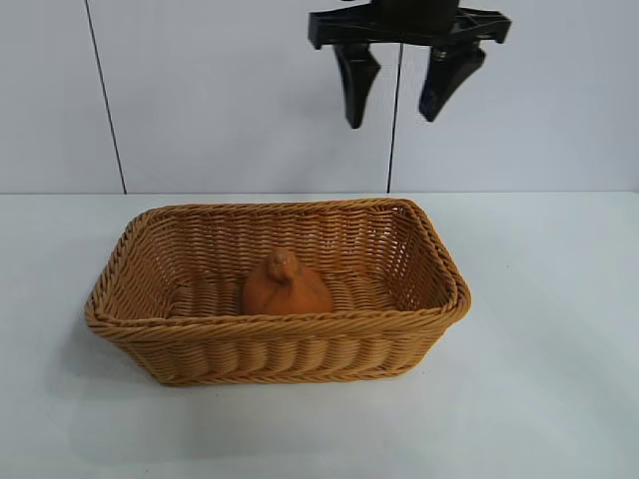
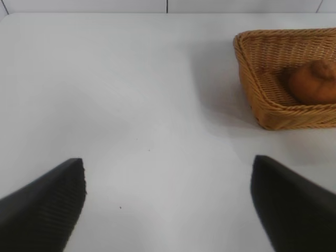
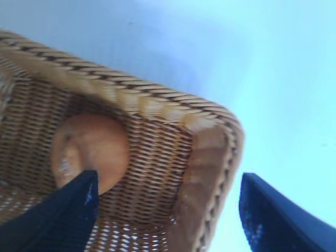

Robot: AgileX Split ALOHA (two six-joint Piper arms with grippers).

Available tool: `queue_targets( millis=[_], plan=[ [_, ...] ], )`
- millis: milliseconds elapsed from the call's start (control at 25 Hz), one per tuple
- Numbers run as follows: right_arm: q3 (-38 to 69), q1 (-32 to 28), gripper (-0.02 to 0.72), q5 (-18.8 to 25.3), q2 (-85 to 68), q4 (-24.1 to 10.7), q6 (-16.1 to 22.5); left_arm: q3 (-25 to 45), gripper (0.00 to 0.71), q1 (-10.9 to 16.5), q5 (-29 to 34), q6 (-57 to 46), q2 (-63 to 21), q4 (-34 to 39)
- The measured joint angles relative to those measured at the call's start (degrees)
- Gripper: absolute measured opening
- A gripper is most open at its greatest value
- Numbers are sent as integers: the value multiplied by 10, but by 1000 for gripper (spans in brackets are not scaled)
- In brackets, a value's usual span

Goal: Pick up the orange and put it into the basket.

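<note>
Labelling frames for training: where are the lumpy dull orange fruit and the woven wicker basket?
lumpy dull orange fruit (image 1: 286, 286), exterior view, middle of its body.
woven wicker basket (image 1: 275, 354), exterior view, near outer wall.

A tan-orange woven wicker basket (image 1: 290, 344) holds a dull orange lumpy fruit (image 1: 286, 286) on a plain white table (image 1: 539, 399).

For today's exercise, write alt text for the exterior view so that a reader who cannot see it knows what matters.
The orange sits inside the wicker basket on a white table. The right gripper hangs open and empty high above the basket's far right side, against a pale wall.
</note>
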Motion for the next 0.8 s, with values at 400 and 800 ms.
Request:
queue_targets(
  millis=[400,800],
  plan=[
    [0,-202,515,0,0,-8,-17,0,610,0,0,0,0,0],
    [30,-238,515,0,-16,29,-21,0,610,0,0,0,0,0]
  ],
)
